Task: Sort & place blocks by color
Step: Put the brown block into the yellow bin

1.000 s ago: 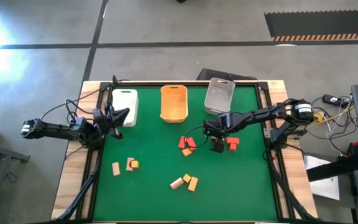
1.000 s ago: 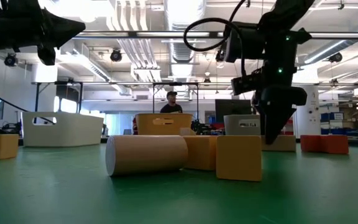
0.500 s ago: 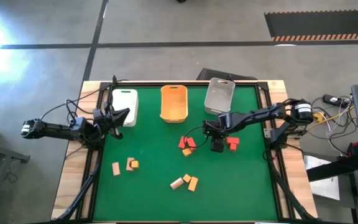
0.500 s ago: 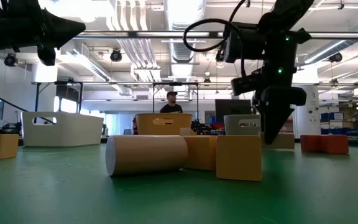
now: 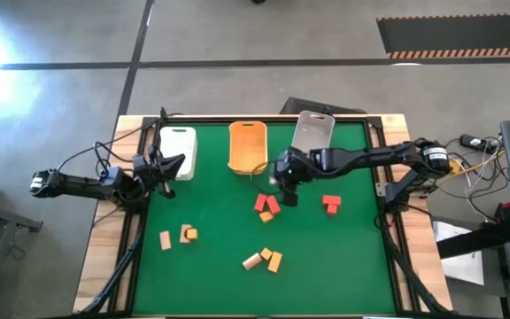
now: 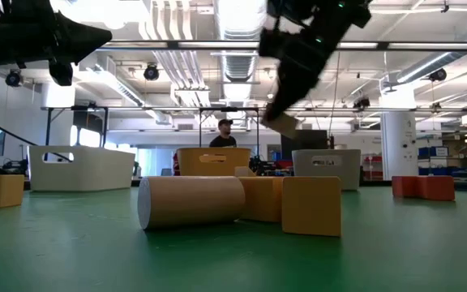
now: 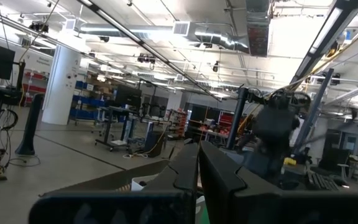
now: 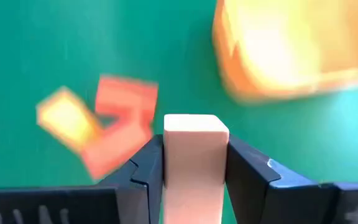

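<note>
Right pincer [image 8: 194,171] clamps tan block [image 8: 195,158] by flat sides, aloft just beside orange bin [image 5: 247,146]. Likely light, rigid, smooth wood. Left pincer [image 5: 173,162] clenched, idle beside white bin [image 5: 179,142].

My arms are dark, slim and jointed, with black cables looping off them. My right claw [image 8: 194,180] has two matte black angular fingers [image 8: 143,171].
</note>
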You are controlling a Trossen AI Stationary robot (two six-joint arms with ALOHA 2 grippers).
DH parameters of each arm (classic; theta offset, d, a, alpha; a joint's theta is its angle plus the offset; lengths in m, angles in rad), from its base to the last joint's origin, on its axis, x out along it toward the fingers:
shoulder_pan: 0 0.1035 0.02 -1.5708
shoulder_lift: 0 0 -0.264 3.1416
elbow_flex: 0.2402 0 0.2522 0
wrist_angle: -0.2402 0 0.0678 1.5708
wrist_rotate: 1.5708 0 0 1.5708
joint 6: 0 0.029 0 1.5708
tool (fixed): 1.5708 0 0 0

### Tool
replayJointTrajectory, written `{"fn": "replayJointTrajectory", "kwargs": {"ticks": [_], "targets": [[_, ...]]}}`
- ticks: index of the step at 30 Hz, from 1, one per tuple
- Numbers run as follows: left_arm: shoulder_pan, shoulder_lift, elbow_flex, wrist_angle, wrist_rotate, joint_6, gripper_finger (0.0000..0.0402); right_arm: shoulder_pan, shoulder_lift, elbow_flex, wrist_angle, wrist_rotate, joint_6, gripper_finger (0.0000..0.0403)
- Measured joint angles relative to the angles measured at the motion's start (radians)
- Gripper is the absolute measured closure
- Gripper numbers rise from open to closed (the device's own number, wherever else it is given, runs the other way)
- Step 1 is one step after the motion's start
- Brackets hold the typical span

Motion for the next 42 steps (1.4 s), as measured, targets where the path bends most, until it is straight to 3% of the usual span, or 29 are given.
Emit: {"fn": "replayJointTrajectory", "kwargs": {"ticks": [7,15,22,28,37,42], "targets": [[0.0,-0.002,0.0,0.004,0.0,0.003,0.0402,-0.077,0.031,0.007,0.429,-0.001,-0.161,0.0285],[0.0,-0.002,0.0,0.003,0.0,0.001,0.0402,-0.206,0.22,0.037,0.731,-0.001,-0.205,0.0285],[0.0,-0.001,0.0,0.003,0.0,0.0,0.0402,-0.271,0.385,0.159,0.723,0.001,-0.174,0.0285],[0.0,0.0,0.0,-0.001,0.0,-0.002,0.0402,-0.288,0.47,0.267,0.526,0.061,-0.198,0.0285],[0.0,0.004,0.0,-0.001,0.0,-0.001,0.0402,-0.287,0.495,0.315,0.452,0.057,-0.18,0.0225],[0.0,0.016,0.0,-0.001,0.0,-0.002,0.0402,-0.287,0.48,0.315,0.448,0.05,-0.172,0.0213]]}}
